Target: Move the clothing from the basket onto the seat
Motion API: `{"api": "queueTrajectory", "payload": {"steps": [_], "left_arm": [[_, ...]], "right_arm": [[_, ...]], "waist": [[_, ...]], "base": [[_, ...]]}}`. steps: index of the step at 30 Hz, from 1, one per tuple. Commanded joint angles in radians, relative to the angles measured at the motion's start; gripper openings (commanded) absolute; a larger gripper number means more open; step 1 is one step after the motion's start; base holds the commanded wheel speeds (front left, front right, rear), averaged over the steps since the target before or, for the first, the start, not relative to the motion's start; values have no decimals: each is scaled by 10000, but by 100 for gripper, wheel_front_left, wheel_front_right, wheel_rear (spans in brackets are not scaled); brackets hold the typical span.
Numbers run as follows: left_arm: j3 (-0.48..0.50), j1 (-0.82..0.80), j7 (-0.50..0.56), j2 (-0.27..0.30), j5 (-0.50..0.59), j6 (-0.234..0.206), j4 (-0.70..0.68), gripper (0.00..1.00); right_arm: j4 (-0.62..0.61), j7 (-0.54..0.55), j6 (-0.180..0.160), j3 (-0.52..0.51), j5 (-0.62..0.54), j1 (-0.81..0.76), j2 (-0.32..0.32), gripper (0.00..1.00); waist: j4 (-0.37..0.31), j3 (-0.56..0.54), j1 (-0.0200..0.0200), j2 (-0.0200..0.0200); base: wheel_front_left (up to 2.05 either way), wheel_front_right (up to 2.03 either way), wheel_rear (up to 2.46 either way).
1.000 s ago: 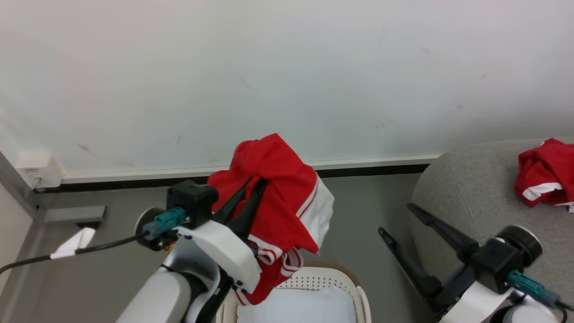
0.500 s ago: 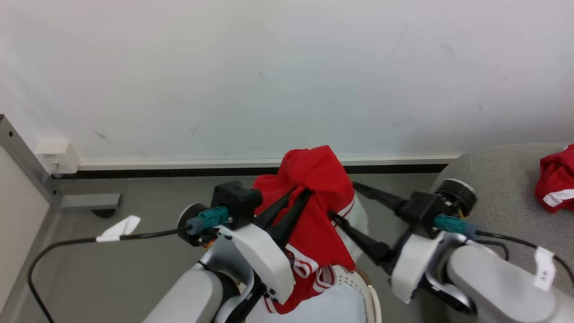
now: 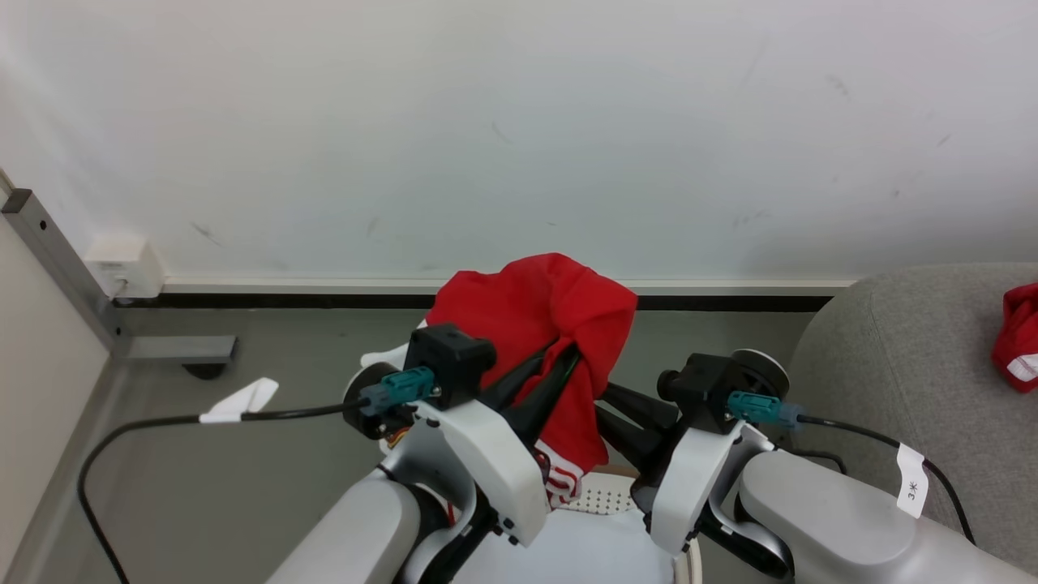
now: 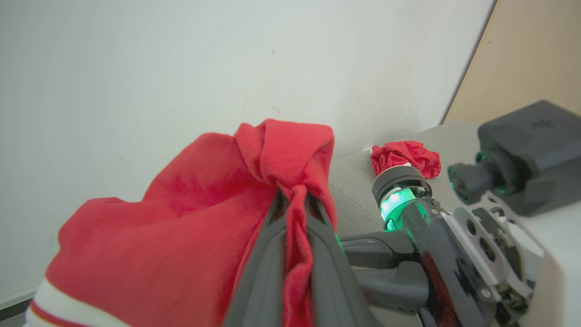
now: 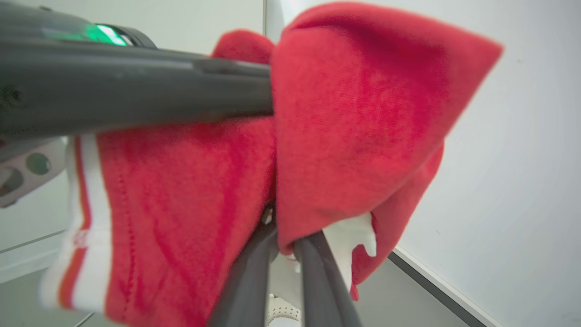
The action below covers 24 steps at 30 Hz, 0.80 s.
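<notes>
The clothing [image 3: 551, 316], a bright red soft garment with white trim, hangs in the head view above the cream perforated plastic basket [image 3: 600, 496], near the light grey upholstered sofa [image 3: 892, 349]. In the left wrist view, the left gripper [image 4: 290, 200] has its fingers clamped on a bunched fold. In the right wrist view, the right gripper [image 5: 281, 231] has its fingers nearly together, the tips under fabric; I cannot tell whether it grips. The garment looks light and limp and probably slips easily, so bunched folds are the best hold.

A white tag [image 3: 911, 482] on the right arm's cable [image 3: 851, 431] carries small dark marks, perhaps a "3" and a star-like sign.
</notes>
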<state>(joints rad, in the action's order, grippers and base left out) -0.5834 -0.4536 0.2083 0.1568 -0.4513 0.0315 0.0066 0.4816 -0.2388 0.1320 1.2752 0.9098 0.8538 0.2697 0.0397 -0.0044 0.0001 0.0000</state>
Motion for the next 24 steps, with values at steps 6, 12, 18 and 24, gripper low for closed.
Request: {"api": "queueTrajectory", "payload": {"steps": [6, 12, 18, 24], "left_arm": [[107, -66, -135, 196, -27, -97, 58, 0], [77, -45, -183, 246, 41, -168, 90, 0], [23, -65, -180, 295, 89, -203, 127, 0], [20, 11, -260, 340, 155, -319, 191, 48]], "right_arm": [[158, -243, -26, 46, 245, 261, -58, 0], [186, -287, -26, 55, 266, 258, -10, 0], [137, -277, -26, -13, 450, 334, 17, 0], [-27, -278, -26, -638, 326, 346, 191, 0]], "waist": [[-126, 47, -1, 0], [-202, 86, -1, 0], [-258, 129, -1, 0], [-334, 144, -1, 0]], "base": [[0, 0, 0], [0, 0, 0], [0, 0, 0], [0, 0, 0]]}}
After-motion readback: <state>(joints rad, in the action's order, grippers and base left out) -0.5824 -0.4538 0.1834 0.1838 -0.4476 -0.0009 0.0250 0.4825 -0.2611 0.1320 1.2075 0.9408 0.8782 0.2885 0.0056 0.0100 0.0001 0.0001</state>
